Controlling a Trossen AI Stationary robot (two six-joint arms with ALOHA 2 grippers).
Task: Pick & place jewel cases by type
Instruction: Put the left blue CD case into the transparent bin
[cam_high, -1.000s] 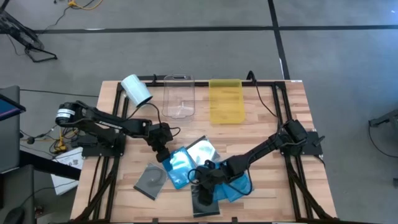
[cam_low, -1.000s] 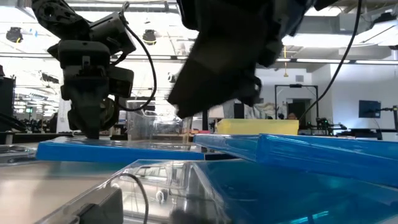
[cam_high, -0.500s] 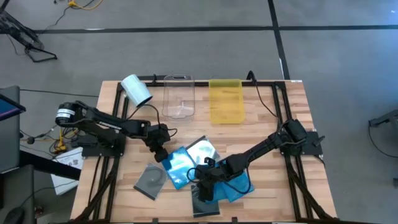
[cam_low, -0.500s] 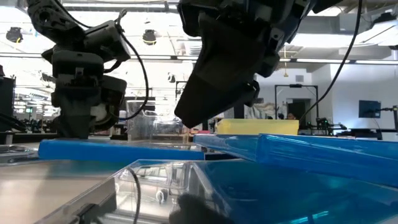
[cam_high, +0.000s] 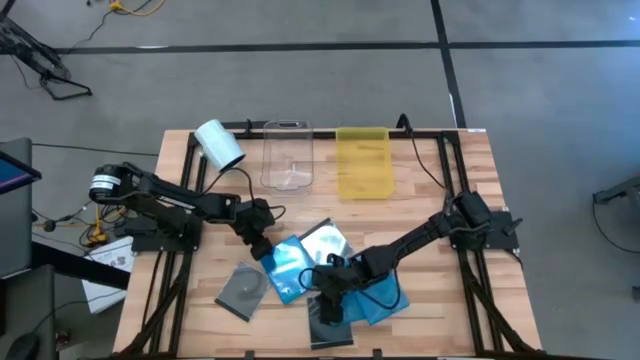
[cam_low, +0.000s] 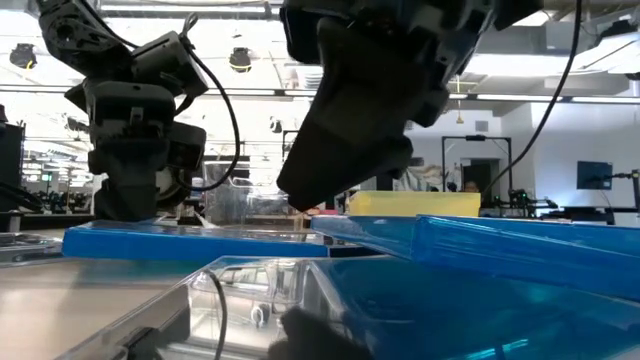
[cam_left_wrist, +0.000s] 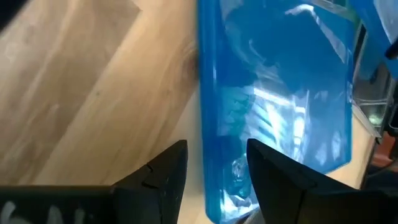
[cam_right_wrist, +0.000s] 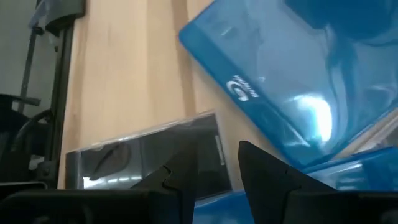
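Blue jewel case (cam_high: 283, 265) lies mid-table in the pile. Left gripper (cam_high: 262, 247), fingers narrowly apart, straddles its edge; next: close and lift. Right gripper (cam_high: 331, 300), also parted, hovers over the dark case (cam_high: 330, 325).

Blue, clear and grey jewel cases (cam_high: 300, 268) lie flat, overlapping, mid-table.

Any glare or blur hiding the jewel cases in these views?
Left wrist view: white glare streaks on the blue case, near edge soft. Right wrist view: a bright highlight on another blue case; the dark case reads clearly. Low view: the nearest clear case is out of focus.
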